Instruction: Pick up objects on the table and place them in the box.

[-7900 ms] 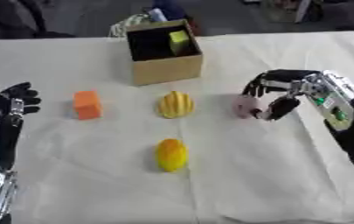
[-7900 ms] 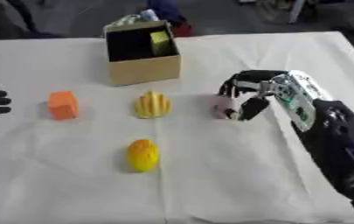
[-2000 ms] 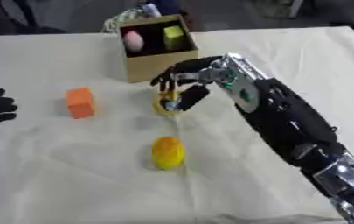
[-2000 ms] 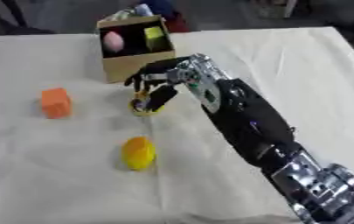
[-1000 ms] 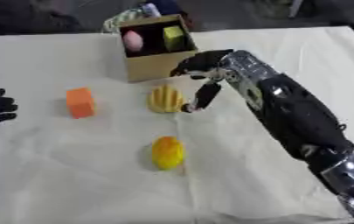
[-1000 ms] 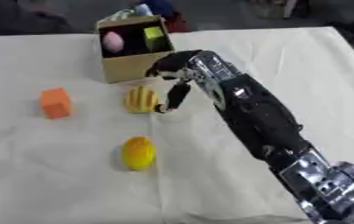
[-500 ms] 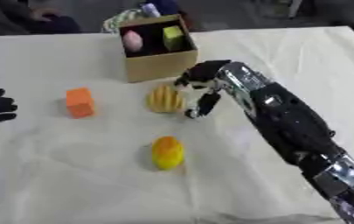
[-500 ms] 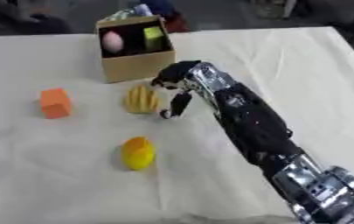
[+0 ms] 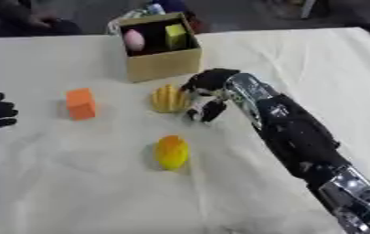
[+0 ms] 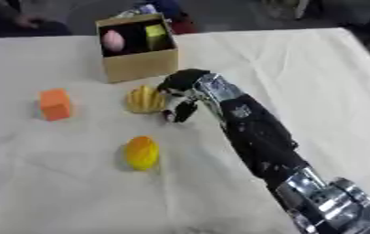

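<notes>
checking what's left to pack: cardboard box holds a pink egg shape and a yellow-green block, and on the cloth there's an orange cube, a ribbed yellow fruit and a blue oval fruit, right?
One thing is off: the oval fruit is yellow-orange, not blue, as the left eye view shows. The rest holds: the cardboard box holds a pink egg shape and a yellow-green block, and the orange cube and ribbed yellow fruit lie on the cloth.

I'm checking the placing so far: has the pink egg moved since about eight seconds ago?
Yes. The pink egg was in the right hand on the table right of the box; now it lies inside the box beside a yellow-green block.
</notes>
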Available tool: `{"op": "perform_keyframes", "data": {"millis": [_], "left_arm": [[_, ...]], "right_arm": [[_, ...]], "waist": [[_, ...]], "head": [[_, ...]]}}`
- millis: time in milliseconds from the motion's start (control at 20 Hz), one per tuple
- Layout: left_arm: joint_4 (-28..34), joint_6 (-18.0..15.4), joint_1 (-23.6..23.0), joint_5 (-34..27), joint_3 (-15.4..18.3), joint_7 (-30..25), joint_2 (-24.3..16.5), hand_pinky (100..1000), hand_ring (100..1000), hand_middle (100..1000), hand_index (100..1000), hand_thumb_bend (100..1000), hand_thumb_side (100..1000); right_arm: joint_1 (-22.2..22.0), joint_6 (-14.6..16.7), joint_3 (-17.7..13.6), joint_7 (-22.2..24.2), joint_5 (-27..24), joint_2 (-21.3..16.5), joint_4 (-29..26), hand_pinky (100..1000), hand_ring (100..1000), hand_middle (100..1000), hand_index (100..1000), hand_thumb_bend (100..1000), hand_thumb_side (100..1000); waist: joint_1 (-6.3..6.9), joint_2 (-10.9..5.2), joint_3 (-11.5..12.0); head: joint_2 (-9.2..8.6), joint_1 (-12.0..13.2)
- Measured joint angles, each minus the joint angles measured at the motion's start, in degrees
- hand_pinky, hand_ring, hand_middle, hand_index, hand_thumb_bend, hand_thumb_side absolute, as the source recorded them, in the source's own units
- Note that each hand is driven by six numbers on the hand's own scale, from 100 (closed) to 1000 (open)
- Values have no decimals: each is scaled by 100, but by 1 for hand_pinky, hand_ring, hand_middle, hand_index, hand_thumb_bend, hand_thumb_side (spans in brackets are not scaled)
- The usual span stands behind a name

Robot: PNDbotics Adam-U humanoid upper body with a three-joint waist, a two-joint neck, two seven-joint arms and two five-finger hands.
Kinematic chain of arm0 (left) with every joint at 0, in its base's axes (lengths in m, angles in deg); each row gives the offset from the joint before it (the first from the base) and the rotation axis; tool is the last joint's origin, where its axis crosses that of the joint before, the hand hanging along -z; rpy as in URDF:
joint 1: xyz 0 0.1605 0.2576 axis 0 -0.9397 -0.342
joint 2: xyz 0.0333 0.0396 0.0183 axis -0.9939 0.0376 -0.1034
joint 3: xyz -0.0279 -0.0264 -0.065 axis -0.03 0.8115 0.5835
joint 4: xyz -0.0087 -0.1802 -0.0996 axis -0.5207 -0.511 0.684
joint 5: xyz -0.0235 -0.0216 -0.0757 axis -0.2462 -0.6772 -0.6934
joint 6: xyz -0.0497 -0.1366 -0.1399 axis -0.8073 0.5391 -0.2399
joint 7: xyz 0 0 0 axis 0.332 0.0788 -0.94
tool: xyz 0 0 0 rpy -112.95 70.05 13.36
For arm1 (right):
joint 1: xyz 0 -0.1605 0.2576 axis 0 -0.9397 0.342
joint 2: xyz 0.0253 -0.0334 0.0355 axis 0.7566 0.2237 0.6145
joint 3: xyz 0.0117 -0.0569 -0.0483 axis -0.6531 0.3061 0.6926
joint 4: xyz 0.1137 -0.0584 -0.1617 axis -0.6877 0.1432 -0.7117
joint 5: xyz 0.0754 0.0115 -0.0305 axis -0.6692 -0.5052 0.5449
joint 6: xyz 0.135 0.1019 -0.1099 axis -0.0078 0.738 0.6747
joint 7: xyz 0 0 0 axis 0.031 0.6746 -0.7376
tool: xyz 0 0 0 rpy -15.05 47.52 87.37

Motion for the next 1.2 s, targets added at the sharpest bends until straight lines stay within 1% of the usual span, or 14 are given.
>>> {"op": "perform_keyframes", "data": {"millis": [250, 550, 850, 1000, 1200], "left_arm": [[0, 0, 0, 0, 0, 0, 0, 692, 679, 624, 788, 100, 820], [0, 0, 0, 0, 1, 0, 0, 692, 680, 624, 787, 100, 820], [0, 0, 0, 0, 2, 0, 0, 692, 680, 624, 788, 100, 819], [0, 0, 0, 0, 2, 0, 0, 692, 680, 624, 787, 100, 819], [0, -1, 0, 0, 2, -1, 0, 692, 681, 624, 787, 100, 819]], "right_arm": [[0, -87, -6, 7, -309, 30, -4, 746, 759, 758, 938, 100, 575], [23, -176, -40, 434, -838, 22, -174, 738, 757, 760, 960, 100, 620], [109, -336, -67, 778, -1370, -24, -495, 736, 756, 767, 975, 100, 631], [128, -405, -64, 895, -1515, -35, -567, 738, 760, 774, 981, 100, 647], [131, -426, -29, 982, -1517, -20, -562, 739, 762, 777, 984, 100, 656]], "waist": [[0, 0, 1], [0, 0, 0], [0, 0, 0], [0, 0, 2], [0, 0, 12]], "head": [[0, 0], [0, 6], [0, 10], [0, 10], [0, 10]]}}
